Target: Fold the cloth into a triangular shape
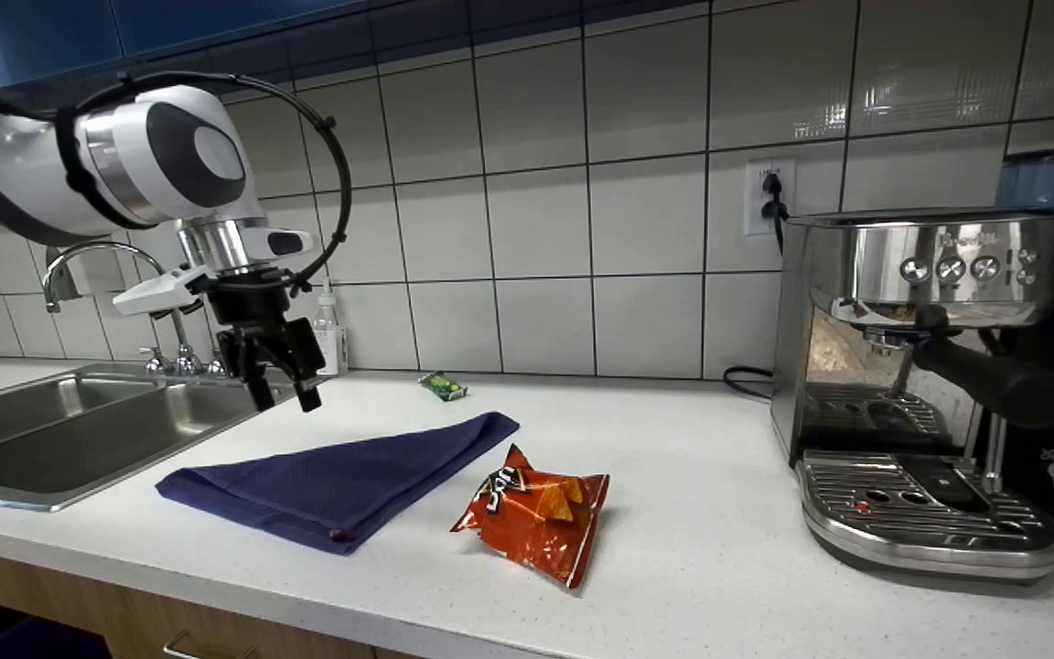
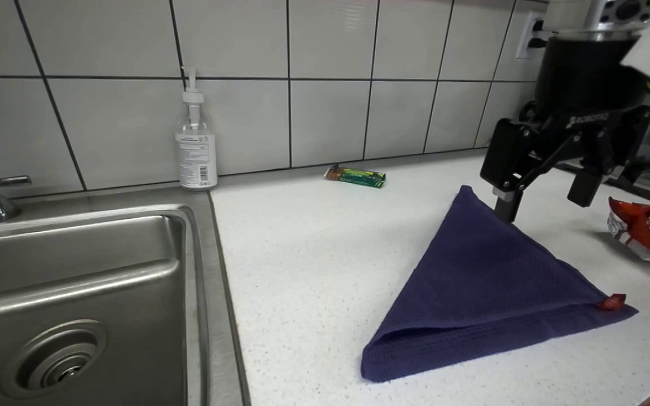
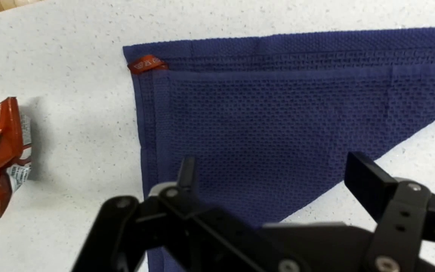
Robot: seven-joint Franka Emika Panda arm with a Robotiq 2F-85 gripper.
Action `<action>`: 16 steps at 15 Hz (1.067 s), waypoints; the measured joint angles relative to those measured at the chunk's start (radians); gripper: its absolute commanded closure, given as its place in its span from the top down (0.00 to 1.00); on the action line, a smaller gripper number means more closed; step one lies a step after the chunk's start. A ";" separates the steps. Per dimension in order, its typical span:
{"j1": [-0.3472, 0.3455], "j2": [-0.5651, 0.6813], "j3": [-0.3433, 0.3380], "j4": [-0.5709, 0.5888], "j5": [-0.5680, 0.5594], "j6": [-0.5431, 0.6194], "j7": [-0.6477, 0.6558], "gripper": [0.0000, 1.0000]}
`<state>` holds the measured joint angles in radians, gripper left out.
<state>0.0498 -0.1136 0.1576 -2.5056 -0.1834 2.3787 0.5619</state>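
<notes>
Cloth [image 1: 353, 485] is laid out on the tabletop [image 1: 692, 549] in a pretty decent folded triangle, a lower layer showing along one edge. The claw [image 1: 286, 401] is held up over it, jaws spread well apart. An orange-red chip bag [image 1: 536, 517] is plonked just beside, not touching. A smaller green packet [image 2: 356, 176] can be spotted farther back, plus a little red tag [image 3: 147, 64] at one cloth corner.

Wall [image 1: 646, 220] finished in pale tile; blue cupboards [image 1: 42, 32] above; speckled white counter [image 1: 692, 476] with inset steel sink [image 2: 218, 316]; wooden drawer [image 1: 143, 618] beneath.
</notes>
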 measured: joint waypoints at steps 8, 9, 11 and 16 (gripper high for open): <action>0.000 0.168 -0.063 0.174 -0.002 -0.037 0.064 1.00; 0.000 0.186 -0.073 0.193 -0.002 -0.040 0.066 1.00; 0.001 0.215 -0.093 0.227 -0.001 -0.050 0.068 1.00; 0.001 0.277 -0.134 0.305 0.004 -0.083 0.090 1.00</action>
<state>0.0511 0.1633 0.0238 -2.2008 -0.1790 2.2955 0.6523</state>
